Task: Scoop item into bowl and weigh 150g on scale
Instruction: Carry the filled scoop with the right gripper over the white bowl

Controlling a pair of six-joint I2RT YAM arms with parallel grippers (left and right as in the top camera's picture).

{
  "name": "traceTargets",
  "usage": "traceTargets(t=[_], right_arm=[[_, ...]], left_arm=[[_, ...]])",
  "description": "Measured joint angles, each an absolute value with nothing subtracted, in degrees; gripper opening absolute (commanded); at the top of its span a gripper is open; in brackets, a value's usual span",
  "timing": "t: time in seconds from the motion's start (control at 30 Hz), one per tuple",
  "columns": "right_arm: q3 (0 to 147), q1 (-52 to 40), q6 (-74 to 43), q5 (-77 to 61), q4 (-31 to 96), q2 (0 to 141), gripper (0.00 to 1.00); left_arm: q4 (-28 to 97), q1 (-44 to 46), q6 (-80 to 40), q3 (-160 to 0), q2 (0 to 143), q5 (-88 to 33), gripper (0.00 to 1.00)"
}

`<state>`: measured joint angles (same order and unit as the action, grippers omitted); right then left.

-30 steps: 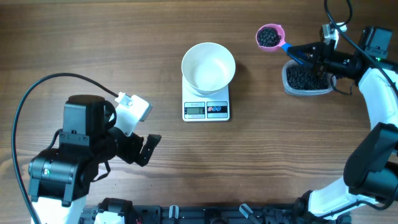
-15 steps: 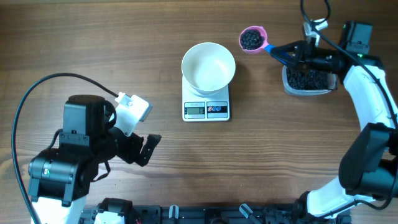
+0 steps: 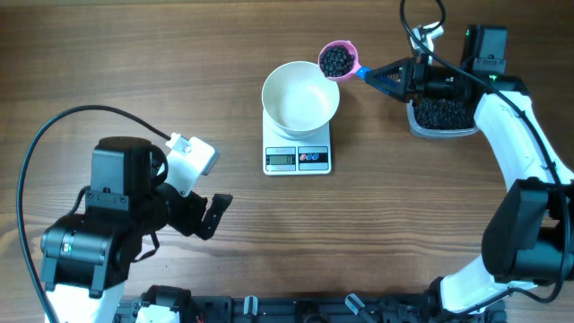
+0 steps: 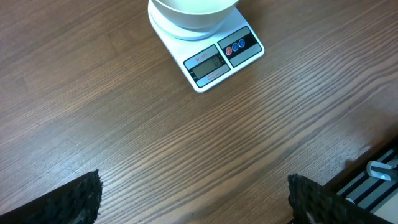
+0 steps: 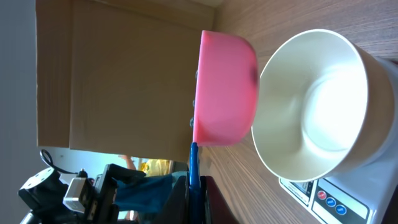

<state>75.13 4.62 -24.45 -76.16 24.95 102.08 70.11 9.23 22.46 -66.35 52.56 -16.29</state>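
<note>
A scoop (image 5: 227,87) of pellets (image 3: 336,61) is being gripped by the right claw (image 3: 401,77) at the empty bowl's (image 3: 300,94) one o'clock; pouring is being awaited. The left claw (image 3: 213,215) is being held wide.

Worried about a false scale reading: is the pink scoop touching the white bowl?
Cannot tell. In the right wrist view the pink scoop and bowl meet edge to edge; overhead they overlap. Neither shows gap or contact plainly.

Overhead looks straight down, left wrist angled from afar, right wrist close and rolled sideways — all sharing bowl (image 3: 300,94) and scale (image 3: 298,158).
</note>
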Motion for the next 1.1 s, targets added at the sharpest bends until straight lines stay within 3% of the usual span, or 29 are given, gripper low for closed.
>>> traceTargets(t=[1.1], right_arm=[[75.1,4.5,-24.4,-75.9,24.2,102.1,0.04]], left_arm=[[70.1,9.2,22.5,-66.3,52.6,-16.3,1.00]])
